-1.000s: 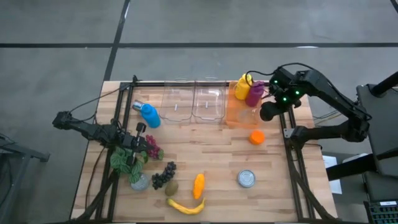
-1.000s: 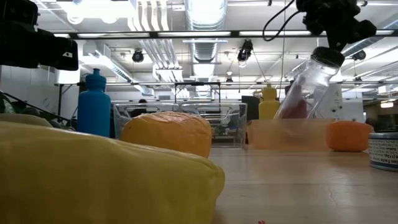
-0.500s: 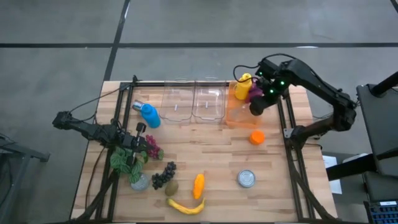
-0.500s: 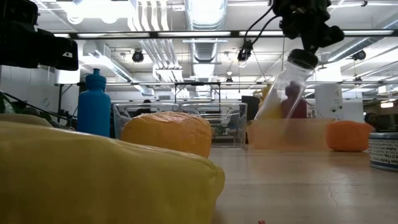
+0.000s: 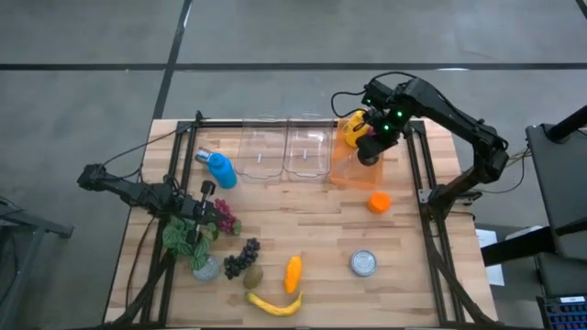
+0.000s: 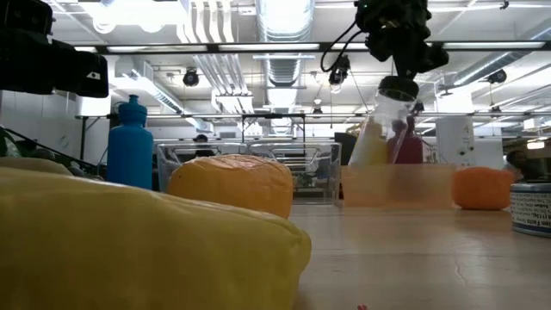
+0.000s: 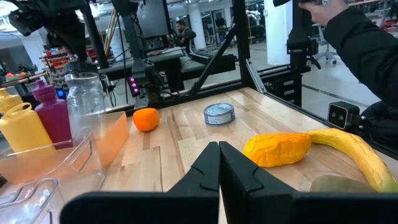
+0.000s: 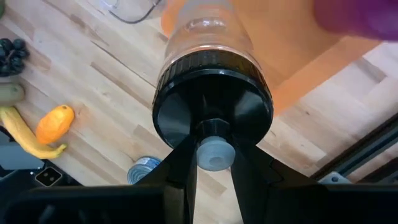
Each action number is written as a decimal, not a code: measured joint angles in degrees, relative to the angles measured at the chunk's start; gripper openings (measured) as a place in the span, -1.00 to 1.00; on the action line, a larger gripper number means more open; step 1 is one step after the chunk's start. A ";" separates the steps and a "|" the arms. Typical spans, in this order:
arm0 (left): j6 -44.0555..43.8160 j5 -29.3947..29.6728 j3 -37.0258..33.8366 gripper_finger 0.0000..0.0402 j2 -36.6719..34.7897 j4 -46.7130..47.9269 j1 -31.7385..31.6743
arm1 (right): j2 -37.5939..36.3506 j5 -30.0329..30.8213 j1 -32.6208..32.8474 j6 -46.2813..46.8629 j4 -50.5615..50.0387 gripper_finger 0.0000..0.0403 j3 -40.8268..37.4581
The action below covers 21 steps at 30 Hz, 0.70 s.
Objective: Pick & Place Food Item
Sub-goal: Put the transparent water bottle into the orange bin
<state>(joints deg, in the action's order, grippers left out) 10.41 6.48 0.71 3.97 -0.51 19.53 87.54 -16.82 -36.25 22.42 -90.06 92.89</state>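
The clear bottle [image 5: 367, 151], gripped by its black cap in the right pincer [image 8: 211, 152], has been carried over the last second from beside the right rail inward, and is now held over the orange bin [image 5: 353, 170] at the back of the counter [image 5: 321, 238]. In the low view it still leans clearly, only a little less than before, its base inside the bin's outline. This suggests the placing step is close: what appears to remain is lowering and release.

The bin already holds a yellow bottle [image 5: 353, 128] and a purple bottle [image 7: 53, 118], so these two stand nearest in the way; the clear bottle is just beside them. Two clear bins [image 5: 284, 151] sit to the left, then a blue bottle [image 5: 218, 168]. An orange [image 5: 379, 203] and a can [image 5: 364, 264] lie nearer the front right; grapes [image 5: 240, 258], a kiwi [image 5: 253, 277], a mango [image 5: 293, 273] and a banana [image 5: 273, 303] lie front centre.

The left pincer [image 7: 219, 163] is closed and empty, waiting at the counter's left.
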 joint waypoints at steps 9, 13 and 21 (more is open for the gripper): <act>0.00 -0.02 -0.01 -0.99 0.00 0.00 0.01 | 4.50 0.04 0.00 -1.70 -0.12 -0.66 4.58; 0.00 -0.02 -0.01 -0.99 0.00 0.00 0.02 | 6.31 0.02 0.00 -2.72 0.06 -0.58 6.57; 0.00 -0.02 -0.01 -0.99 0.00 0.00 0.02 | 8.40 -0.63 0.02 -3.95 0.26 -0.51 7.69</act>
<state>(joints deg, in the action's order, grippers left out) 10.41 6.46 0.70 3.97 -0.51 19.54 95.94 -17.45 -36.23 18.48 -89.80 100.58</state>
